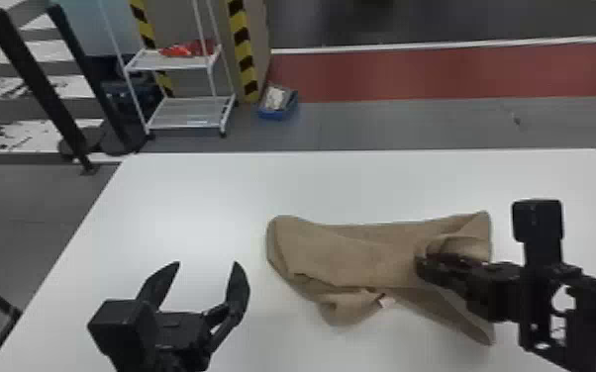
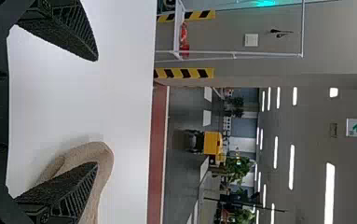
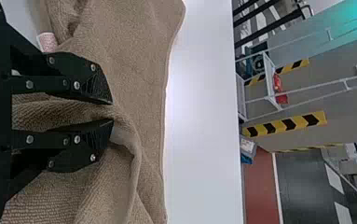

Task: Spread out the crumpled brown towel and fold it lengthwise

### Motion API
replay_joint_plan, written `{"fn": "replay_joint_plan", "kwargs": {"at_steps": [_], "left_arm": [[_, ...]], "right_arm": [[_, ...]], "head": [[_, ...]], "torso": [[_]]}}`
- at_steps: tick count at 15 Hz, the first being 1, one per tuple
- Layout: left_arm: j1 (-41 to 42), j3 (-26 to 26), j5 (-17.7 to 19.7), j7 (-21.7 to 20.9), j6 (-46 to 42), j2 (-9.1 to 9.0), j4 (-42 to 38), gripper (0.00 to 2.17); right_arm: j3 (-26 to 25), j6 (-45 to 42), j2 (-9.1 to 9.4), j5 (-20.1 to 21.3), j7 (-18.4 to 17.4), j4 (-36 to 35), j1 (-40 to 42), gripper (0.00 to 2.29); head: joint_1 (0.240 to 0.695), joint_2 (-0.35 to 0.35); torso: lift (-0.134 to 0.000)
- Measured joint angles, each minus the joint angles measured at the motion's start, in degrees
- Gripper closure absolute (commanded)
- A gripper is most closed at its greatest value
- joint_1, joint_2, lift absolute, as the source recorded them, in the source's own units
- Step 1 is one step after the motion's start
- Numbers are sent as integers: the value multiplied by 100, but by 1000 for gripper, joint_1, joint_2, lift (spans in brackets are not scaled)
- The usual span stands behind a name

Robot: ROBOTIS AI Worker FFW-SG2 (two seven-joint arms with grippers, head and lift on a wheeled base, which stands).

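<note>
Black fingers stand spread on the left gripper [image 1: 207, 263], with no cloth between them, at the near left of the table [image 1: 188, 193]. The right gripper [image 3: 113, 112] has its fingers drawn close on a bunched ridge of the brown towel [image 1: 351, 252]; how deep that pinch goes is hard to judge. The towel lies on the table, right of the left gripper, with a pale tag [image 1: 386, 301] at its near side.

As for progress, I judge it early: the far edge runs fairly straight, but the near side is rolled under, a corner trails loose and the right end is heaped. Opening the cloth and smoothing it remain, then the whole lengthwise fold.

The count, near to far: two grippers, one towel, one tag, one table, then beyond it one white cart [image 1: 188, 118] and one blue bin [image 1: 274, 114] on the floor.
</note>
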Motion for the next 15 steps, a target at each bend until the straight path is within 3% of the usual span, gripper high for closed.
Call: {"fn": "replay_joint_plan", "kwargs": {"at_steps": [4, 10, 12, 15], "left_arm": [[-13, -12, -3, -7, 6, 0, 43, 83], [-26, -6, -3, -23, 16, 0, 79, 83], [-31, -4, 2, -25, 16, 0, 79, 83], [-32, 3, 5, -26, 15, 0, 76, 83]], "right_arm": [[-202, -94, -127, 260, 795, -685, 319, 19], [-1050, -241, -197, 1648, 3622, -1225, 495, 39], [-1513, -945, -270, 1858, 4293, -1228, 532, 63], [-1928, -2401, -588, 2330, 4762, -1124, 811, 83]], "head": [[695, 151], [695, 108], [695, 79], [695, 18]], "torso": [[-124], [-124], [-124], [-124]]}}
